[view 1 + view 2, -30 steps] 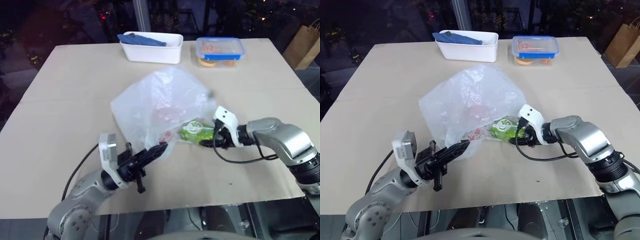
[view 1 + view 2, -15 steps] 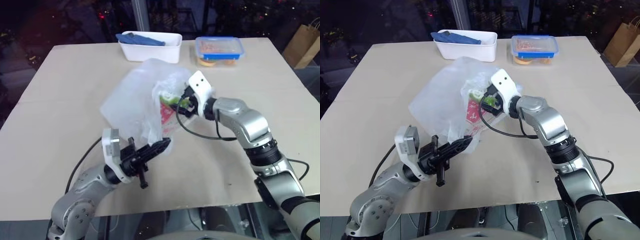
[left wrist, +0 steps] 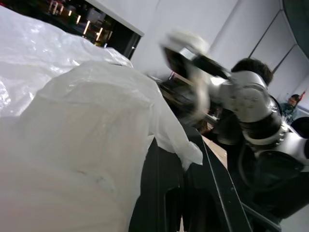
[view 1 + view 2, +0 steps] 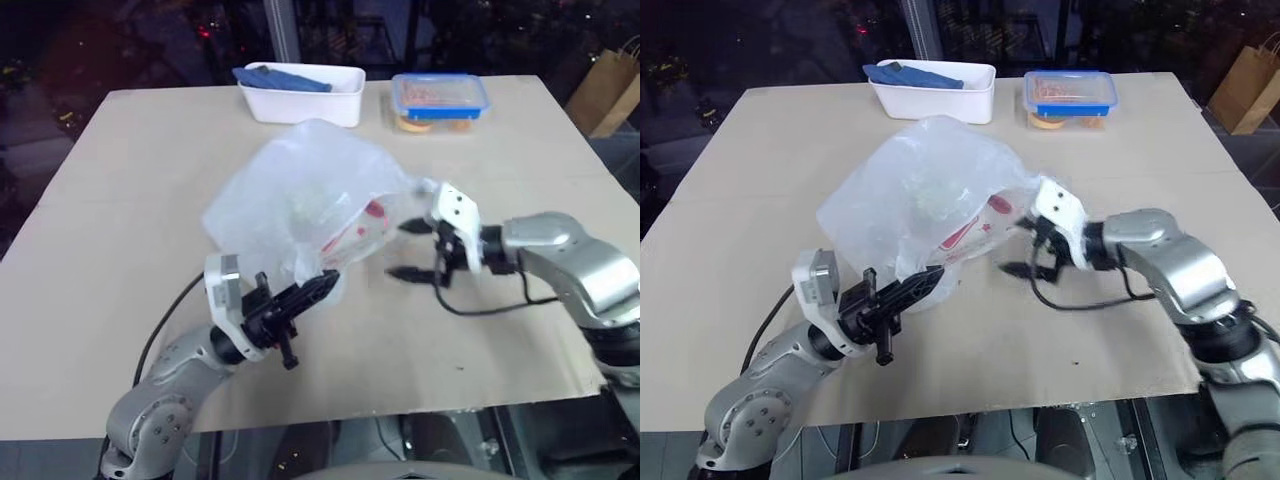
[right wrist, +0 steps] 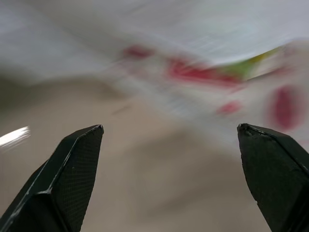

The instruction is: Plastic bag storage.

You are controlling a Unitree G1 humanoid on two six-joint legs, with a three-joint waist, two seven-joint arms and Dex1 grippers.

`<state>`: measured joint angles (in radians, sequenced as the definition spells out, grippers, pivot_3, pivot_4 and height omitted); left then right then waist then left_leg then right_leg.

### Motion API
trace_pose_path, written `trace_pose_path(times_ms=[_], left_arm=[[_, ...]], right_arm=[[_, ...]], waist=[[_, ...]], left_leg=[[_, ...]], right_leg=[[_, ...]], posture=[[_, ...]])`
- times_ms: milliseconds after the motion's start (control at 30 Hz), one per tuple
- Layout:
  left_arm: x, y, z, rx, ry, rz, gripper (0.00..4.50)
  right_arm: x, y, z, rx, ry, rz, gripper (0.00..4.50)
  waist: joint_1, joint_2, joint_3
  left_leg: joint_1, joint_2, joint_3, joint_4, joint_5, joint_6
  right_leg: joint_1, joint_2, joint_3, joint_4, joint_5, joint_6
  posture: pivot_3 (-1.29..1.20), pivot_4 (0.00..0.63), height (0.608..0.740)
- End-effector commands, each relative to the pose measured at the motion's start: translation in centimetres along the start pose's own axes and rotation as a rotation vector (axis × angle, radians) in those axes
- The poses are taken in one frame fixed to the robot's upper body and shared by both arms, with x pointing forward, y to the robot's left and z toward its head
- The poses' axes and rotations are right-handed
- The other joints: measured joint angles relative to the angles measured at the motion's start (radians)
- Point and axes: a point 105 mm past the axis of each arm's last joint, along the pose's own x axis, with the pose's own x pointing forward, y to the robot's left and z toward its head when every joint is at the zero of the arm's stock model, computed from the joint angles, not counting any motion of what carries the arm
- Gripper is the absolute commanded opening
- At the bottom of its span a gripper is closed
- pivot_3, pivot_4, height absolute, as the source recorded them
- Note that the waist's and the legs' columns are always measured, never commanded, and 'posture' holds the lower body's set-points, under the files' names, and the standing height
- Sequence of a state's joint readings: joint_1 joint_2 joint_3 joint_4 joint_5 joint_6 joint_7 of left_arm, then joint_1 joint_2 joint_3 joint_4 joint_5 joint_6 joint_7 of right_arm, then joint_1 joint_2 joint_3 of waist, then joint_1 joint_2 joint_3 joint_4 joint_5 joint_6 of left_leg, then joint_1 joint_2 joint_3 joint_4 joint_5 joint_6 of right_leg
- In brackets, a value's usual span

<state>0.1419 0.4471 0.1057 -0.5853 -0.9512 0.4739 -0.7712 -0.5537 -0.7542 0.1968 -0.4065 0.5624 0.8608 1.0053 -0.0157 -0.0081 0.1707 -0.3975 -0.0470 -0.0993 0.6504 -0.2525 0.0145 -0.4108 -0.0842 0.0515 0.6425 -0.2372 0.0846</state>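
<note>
Nearest to us, our left pincer (image 4: 318,289) sits low over the front of the bench (image 4: 120,200), its two black fingers pressed together and clamped on the lower edge of the plastic bag (image 4: 300,205). From our left wrist view, white crinkled film drapes right over those fingers (image 3: 164,193), so the grip is plain enough.

Just beyond, the plastic bag itself billows up in the middle of the bench, a big translucent white heap with red print showing on the side that faces our right arm. Something pale and greenish shows faintly through the film near its middle; we cannot say what it is.

To the right of the bag, our right pincer (image 4: 408,250) hangs just off the printed side, fingers spread wide apart with nothing between them. Our right wrist view has both fingertips (image 5: 72,159) standing far apart, with the red print blurred ahead of them. It is close beside the bag, and we cannot tell whether the upper finger brushes the film.

At the far edge, a white tub (image 4: 305,102) holds a folded blue cloth (image 4: 285,78), and beside it to the right stands a clear box with a blue lid (image 4: 440,98).
</note>
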Motion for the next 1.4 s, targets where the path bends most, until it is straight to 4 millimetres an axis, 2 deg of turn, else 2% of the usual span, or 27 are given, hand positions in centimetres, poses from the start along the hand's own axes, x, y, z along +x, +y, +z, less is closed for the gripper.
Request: trace_pose_path(times_ms=[33, 67, 133, 200, 267, 300, 400, 467, 567, 667, 900, 933, 967, 1067, 1200, 1233, 1367, 1400], left_arm=[[0.1, -0.3, 0.2, 0.018, -0.01, -0.025, 0.0], [0.1, -0.3, 0.2, 0.019, -0.009, -0.026, 0.0], [0.0, -0.3, 0.2, 0.022, -0.008, -0.026, 0.0], [-0.1, -0.3, 0.2, 0.022, -0.007, -0.024, 0.0], [-0.2, -0.3, 0.1, 0.021, -0.003, -0.025, 0.0], [-0.3, -0.3, 0.0, 0.02, -0.002, -0.025, 0.0], [-0.5, -0.3, -0.1, 0.018, 0.002, -0.025, 0.0], [-0.5, -0.2, -0.2, 0.017, 0.004, -0.027, 0.0], [-0.6, -0.2, -0.2, 0.021, 0.006, -0.025, 0.0], [-0.7, -0.2, -0.1, 0.026, 0.009, -0.016, 0.0], [-1.0, 0.9, 0.1, 0.09, 0.045, 0.036, 0.0], [-1.0, 1.2, 0.2, 0.102, 0.052, 0.048, 0.0], [-1.0, 1.7, 0.6, 0.127, 0.06, 0.065, 0.0], [-0.5, 3.3, 2.7, 0.231, 0.094, 0.108, 0.0], [1.3, 4.7, 7.7, 0.37, 0.08, 0.113, 0.0], [1.8, 4.7, 9.2, 0.401, 0.065, 0.101, 0.0], [3.7, 5.4, 17.3, 0.56, 0.003, 0.074, 0.0], [3.8, 5.7, 18.6, 0.595, 0.006, 0.072, 0.0]], right_arm=[[-0.5, 1.6, 3.9, -0.1, -0.211, 0.052, 4.48], [-0.7, 0.9, 5.2, -0.13, -0.301, -0.009, 4.48], [-1.7, -1.9, 7.4, -0.172, -0.408, -0.191, 4.48], [-2.9, -4.5, 8.2, -0.19, -0.434, -0.346, 4.48], [-3.3, -6.6, 6.7, -0.271, -0.307, -0.465, 4.48], [-3.4, -7.5, 5.3, -0.313, -0.211, -0.508, 4.48], [-3.1, -8.8, 2.4, -0.361, -0.068, -0.552, 4.48], [-2.6, -8.7, 1.5, -0.358, -0.047, -0.536, 4.48], [-2.4, -8.9, 1.4, -0.329, -0.068, -0.548, 4.48], [-2.6, -9.2, 2.1, -0.304, -0.122, -0.57, 3.68], [-3.4, -9.2, 2.4, -0.252, -0.164, -0.587, 0.27], [-3.6, -9.3, 2.6, -0.244, -0.175, -0.593, 0.05], [-4.2, -9.5, 3.0, -0.232, -0.193, -0.61, 0.05], [-6.7, -10.5, 4.6, -0.185, -0.251, -0.667, 0.05], [-10.8, -12.2, 7.5, -0.101, -0.316, -0.757, 0.05], [-11.7, -12.3, 8.4, -0.082, -0.34, -0.755, 0.05], [-16.5, -13.1, 12.6, -0.09, -0.441, -0.847, 0.05], [-17.4, -13.3, 13.2, -0.092, -0.454, -0.871, 0.05]], waist=[[-0.007, 0.0, 0.0], [-0.008, 0.0, 0.0], [-0.009, 0.0, 0.0], [-0.008, 0.0, 0.0], [0.003, -0.001, -0.001], [0.007, -0.002, -0.001], [0.006, -0.002, -0.001], [0.001, -0.001, -0.001], [-0.007, 0.0, 0.0], [-0.005, 0.0, 0.0], [0.002, 0.0, 0.0], [0.002, 0.0, 0.0], [0.002, 0.0, 0.0], [0.003, 0.0, 0.0], [0.003, 0.0, 0.001], [0.003, 0.0, 0.001], [0.003, -0.003, 0.004], [0.002, -0.003, 0.006]], left_leg=[[0.001, 0.0, 0.001, 0.0, 0.0, 0.0], [0.001, 0.001, 0.001, 0.0, 0.0, 0.0], [0.002, 0.002, 0.0, 0.0, 0.0, 0.0], [0.002, 0.002, 0.001, 0.001, 0.0, -0.001], [0.002, 0.001, 0.001, 0.002, 0.001, -0.002], [0.002, 0.001, 0.0, 0.002, 0.001, -0.002], [0.001, -0.001, 0.002, 0.002, 0.001, -0.002], [0.0, 0.0, 0.002, 0.001, 0.001, -0.002], [0.0, 0.001, 0.002, -0.001, 0.003, -0.005], [0.0, 0.001, 0.002, -0.001, 0.001, -0.002], [0.0, 0.001, 0.0, 0.0, 0.001, -0.002], [0.0, 0.001, 0.0, 0.0, 0.001, -0.002], [0.0, 0.001, 0.0, 0.0, 0.001, -0.002], [0.0, 0.001, -0.001, 0.0, 0.001, -0.002], [0.0, 0.0, -0.002, 0.001, 0.001, -0.002], [0.0, 0.0, -0.002, 0.001, 0.001, -0.002], [-0.003, -0.001, -0.001, 0.001, 0.001, -0.002], [-0.003, -0.001, 0.0, 0.001, 0.002, -0.003]], right_leg=[[0.0, 0.001, 0.001, 0.0, 0.0, 0.0], [0.0, 0.002, 0.001, 0.0, 0.0, 0.0], [0.0, 0.003, 0.001, 0.001, 0.0, 0.0], [0.0, 0.004, 0.001, 0.002, 0.0, 0.0], [0.0, 0.003, 0.001, 0.002, 0.001, -0.001], [0.001, 0.003, 0.0, 0.002, 0.001, -0.001], [0.002, 0.001, -0.003, 0.0, 0.001, -0.001], [0.001, 0.001, -0.002, 0.001, 0.001, -0.001], [-0.002, 0.002, 0.002, 0.001, 0.001, -0.001], [-0.002, 0.002, 0.002, 0.001, 0.001, -0.001], [-0.001, 0.002, 0.0, 0.001, 0.001, -0.001], [-0.001, 0.002, 0.001, 0.001, 0.001, -0.001], [-0.001, 0.002, 0.001, 0.001, 0.001, -0.001], [-0.001, 0.002, 0.0, 0.001, 0.001, -0.001], [-0.001, 0.002, -0.001, 0.002, 0.001, -0.001], [0.0, 0.002, -0.001, 0.002, 0.001, -0.001], [-0.001, 0.002, -0.005, 0.001, 0.001, -0.001], [-0.001, 0.002, -0.006, 0.002, 0.001, -0.001]], posture=[[0.0, 0.15, 0.74], [0.0, 0.15, 0.74], [0.0, 0.15, 0.74], [0.0, 0.15, 0.74], [0.0, 0.15, 0.74], [0.0, 0.15, 0.74], [0.0, 0.15, 0.74], [0.0, 0.15, 0.74], [0.0, 0.15, 0.74], [0.0, 0.15, 0.74], [0.0, 0.15, 0.74], [0.0, 0.15, 0.74], [0.0, 0.15, 0.74], [0.0, 0.15, 0.74], [0.0, 0.15, 0.74], [0.0, 0.15, 0.74], [0.0, 0.15, 0.74], [0.0, 0.15, 0.74]])
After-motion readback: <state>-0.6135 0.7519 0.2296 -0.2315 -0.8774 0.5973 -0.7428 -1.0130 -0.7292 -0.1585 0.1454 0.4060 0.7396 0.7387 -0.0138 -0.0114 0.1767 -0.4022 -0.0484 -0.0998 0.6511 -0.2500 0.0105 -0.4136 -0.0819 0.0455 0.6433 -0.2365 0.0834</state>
